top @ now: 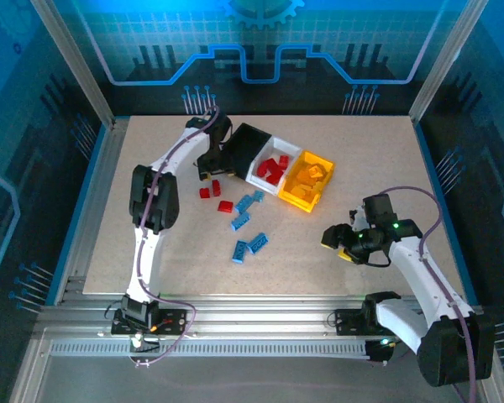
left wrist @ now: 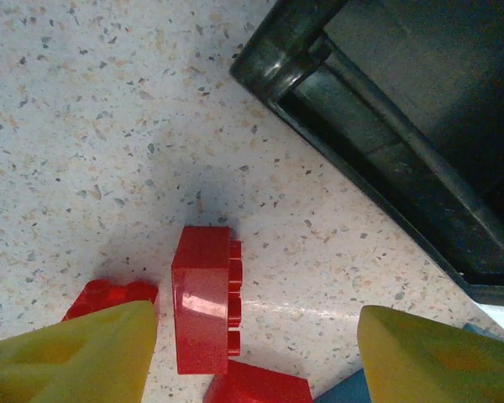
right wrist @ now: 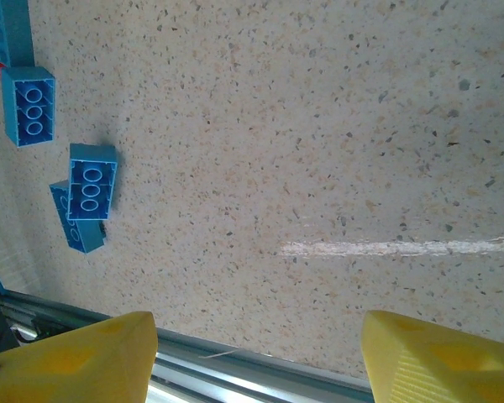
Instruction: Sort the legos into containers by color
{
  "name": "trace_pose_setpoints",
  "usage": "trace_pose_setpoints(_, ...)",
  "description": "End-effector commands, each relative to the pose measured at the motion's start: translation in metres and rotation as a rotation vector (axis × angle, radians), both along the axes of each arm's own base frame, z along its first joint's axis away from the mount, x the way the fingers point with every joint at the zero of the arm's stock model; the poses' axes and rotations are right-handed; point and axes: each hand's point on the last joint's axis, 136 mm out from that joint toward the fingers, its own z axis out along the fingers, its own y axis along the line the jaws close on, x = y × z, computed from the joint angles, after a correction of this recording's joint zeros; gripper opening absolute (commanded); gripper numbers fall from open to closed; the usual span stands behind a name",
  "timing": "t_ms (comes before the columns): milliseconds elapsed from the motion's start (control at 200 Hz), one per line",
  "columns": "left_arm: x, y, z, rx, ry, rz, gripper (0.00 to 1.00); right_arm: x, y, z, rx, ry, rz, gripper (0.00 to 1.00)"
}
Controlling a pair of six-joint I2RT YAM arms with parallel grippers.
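Evidently the sorting was past halfway. A small red plastic brick (left wrist: pixel 203 298) stood on its side on the speckled bench (left wrist: pixel 92 126) between the yellow fingers (left wrist: pixel 76 357) of the left claw (left wrist: pixel 254 327). Its jaws were spread and gripped nothing, and the brick sat close to one finger and clear of the other. A second red brick (left wrist: pixel 109 294) lay just beside it, and the black rectangular plastic bin (left wrist: pixel 403 126) stood just ahead of the claw. Further along the row, the white bin (top: pixel 286 144) held red bricks and the yellow-orange bin (top: pixel 296 195) held yellow-orange ones. By my judgement, a few loose reds and several light-blue bricks (top: pixel 246 201) remained. The right claw (right wrist: pixel 256 336) hung open and empty over bare bench, with blue bricks off to one side.
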Motion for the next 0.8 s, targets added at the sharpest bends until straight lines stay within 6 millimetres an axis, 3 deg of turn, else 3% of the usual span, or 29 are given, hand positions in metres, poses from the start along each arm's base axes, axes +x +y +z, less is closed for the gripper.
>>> trace_pose_setpoints(0, 0.001, 0.004, -0.005, 0.031, 0.021, -0.004, 0.64, -0.002, 0.001, 0.004, -0.006, 0.009, -0.002, 0.67)
trace_pose_setpoints(795, -0.011, 0.012, -0.038, 0.081, 0.102, 0.010, 0.54, -0.004, 0.000, 0.002, -0.014, 0.017, -0.007, 0.67)
